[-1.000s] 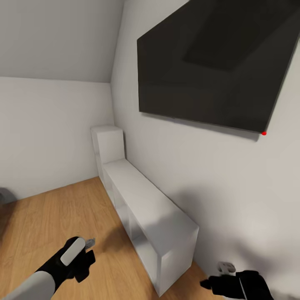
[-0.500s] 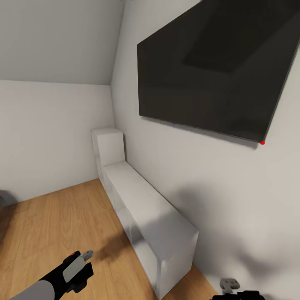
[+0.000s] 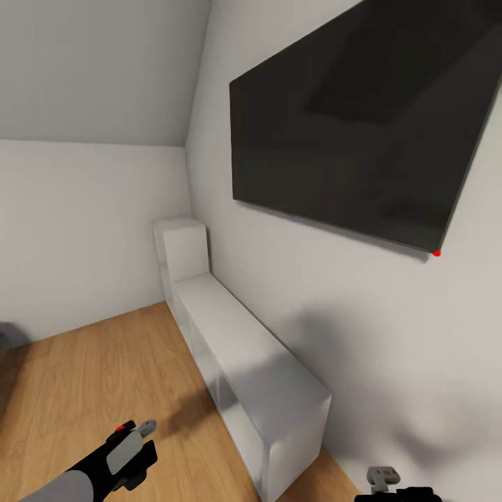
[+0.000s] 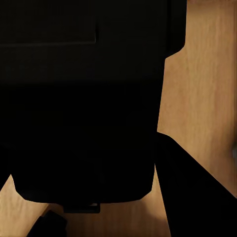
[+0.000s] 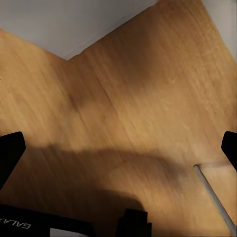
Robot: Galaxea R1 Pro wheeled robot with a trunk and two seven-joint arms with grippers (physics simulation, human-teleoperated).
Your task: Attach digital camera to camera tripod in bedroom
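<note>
Nearest, my left gripper [image 3: 129, 446] sits low at the left of the head view. In the left wrist view a large black body [image 4: 81, 98] lies between my fingers and blocks most of the sight; a small red dot [image 3: 120, 427] shows at the gripper in the head view. I judge this to be the digital camera, clamped in my left gripper. The pick-up step thus reads as done.

My right gripper [image 3: 394, 491] sits at the bottom right edge of the head view. The right wrist view shows its dark fingertips [image 5: 10, 150] wide apart over bare wood floor [image 5: 128, 98], holding nothing. A thin silver rod [image 5: 213, 197] crosses that floor; I cannot tell what it belongs to.

Beyond the arms, a low white open-fronted shelf unit [image 3: 251, 362] runs along the pale wall [image 3: 362, 335], with a taller white block [image 3: 181, 247] at its far end. Above it hangs a dark flat screen [image 3: 348, 132] under the sloped ceiling [image 3: 90, 63].

What remains, in my judgement: finding the camera tripod, approaching it, and seating the camera on its head.
</note>
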